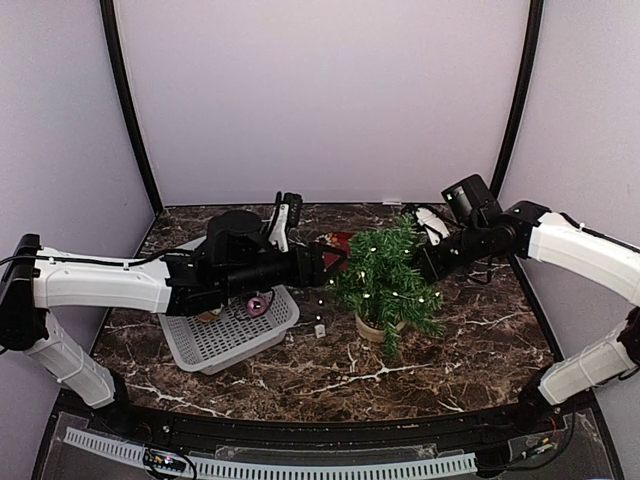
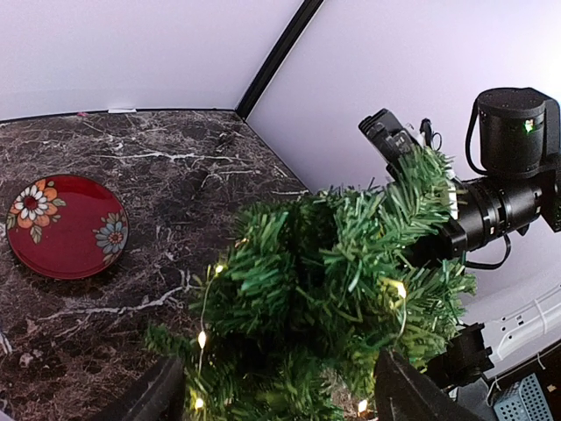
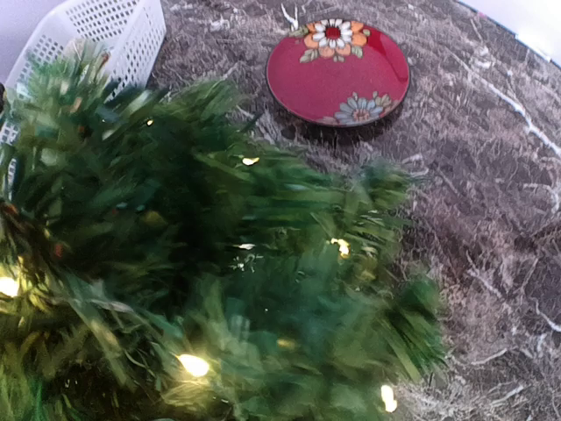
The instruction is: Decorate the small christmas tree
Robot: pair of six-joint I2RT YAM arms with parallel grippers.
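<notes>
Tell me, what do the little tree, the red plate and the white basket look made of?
The small christmas tree: likely plastic, stiff dull-green needle strips. The red plate: probably glazed ceramic, glossy with painted flowers. The white basket: plastic, a moulded grid of holes.

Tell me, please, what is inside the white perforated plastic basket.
A small pink round item shows in the white perforated plastic basket; the black left arm covers its far part, hiding whatever lies there.
</notes>
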